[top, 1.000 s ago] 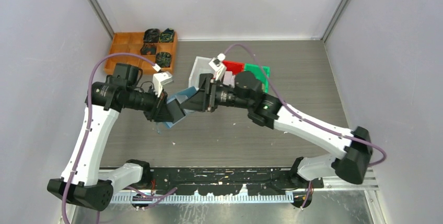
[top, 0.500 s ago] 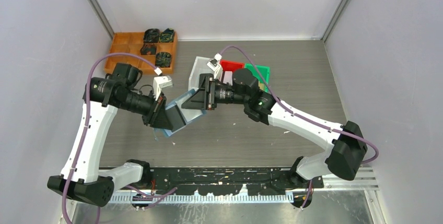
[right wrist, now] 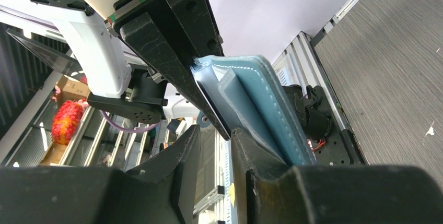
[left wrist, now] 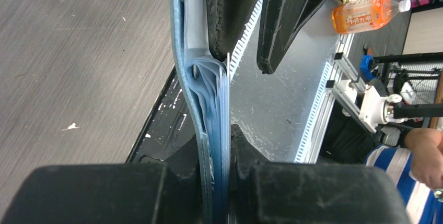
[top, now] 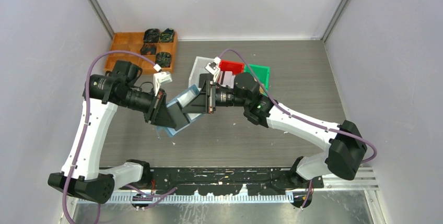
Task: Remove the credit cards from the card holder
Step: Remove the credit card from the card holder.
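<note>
The slate-blue card holder (top: 183, 100) hangs in the air between the two arms, above the middle of the table. My left gripper (top: 170, 115) is shut on it; the left wrist view shows the holder edge-on (left wrist: 211, 88) with its pale inner layers clamped between my fingers (left wrist: 215, 182). My right gripper (top: 201, 101) is open at the holder's far end. One right finger (left wrist: 230, 10) presses on the inner layers and the other (left wrist: 292, 20) stands apart. In the right wrist view the holder (right wrist: 266, 104) lies beside my open jaws (right wrist: 215, 135). No credit cards show.
An orange wooden tray (top: 125, 44) with dark objects sits at the back left. A white bin (top: 200, 66), a red bin (top: 231, 66) and a green bin (top: 258, 71) stand behind the right gripper. The table's front rail lies below the arms.
The right gripper has closed partway at the holder's open end. The left gripper has kept its grip and shifted the holder slightly.
</note>
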Available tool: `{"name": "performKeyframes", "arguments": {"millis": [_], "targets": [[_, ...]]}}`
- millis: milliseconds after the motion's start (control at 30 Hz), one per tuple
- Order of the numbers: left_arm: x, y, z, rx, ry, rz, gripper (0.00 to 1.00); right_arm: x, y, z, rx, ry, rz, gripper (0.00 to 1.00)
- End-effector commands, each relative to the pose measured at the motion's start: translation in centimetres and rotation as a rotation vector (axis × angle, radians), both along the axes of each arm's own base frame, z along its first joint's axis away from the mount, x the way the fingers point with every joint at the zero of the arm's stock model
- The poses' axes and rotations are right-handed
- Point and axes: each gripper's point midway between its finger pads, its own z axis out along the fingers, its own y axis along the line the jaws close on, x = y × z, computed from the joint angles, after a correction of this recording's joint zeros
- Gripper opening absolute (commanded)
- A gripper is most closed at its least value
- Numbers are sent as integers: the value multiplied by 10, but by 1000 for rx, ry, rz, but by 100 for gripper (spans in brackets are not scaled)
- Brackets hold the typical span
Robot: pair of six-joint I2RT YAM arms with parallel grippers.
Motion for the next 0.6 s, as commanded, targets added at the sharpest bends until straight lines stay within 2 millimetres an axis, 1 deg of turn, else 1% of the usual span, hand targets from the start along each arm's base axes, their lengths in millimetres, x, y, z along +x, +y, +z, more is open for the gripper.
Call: {"name": "performKeyframes", "arguments": {"millis": [0, 67, 167, 233, 333, 433, 567], "targets": [[-2, -7, 12, -53, 33, 9, 3, -15, 4, 22, 97, -48, 56, 33], [-1, -7, 11, -49, 34, 12, 4, -17, 7, 22, 104, -47, 64, 32], [-1, -7, 12, -52, 36, 18, 10, -18, 13, 16, 95, -39, 72, 31], [1, -7, 11, -48, 42, 31, 15, -16, 18, 9, 82, -28, 69, 29], [8, -7, 9, -34, 67, 65, 18, -10, 23, -3, 65, -10, 42, 25], [7, -9, 9, -36, 98, 64, 23, -6, 24, -7, 76, 0, 20, 21], [5, -9, 13, -50, 89, 52, 30, -8, 21, -6, 114, 7, 20, 17]]}}
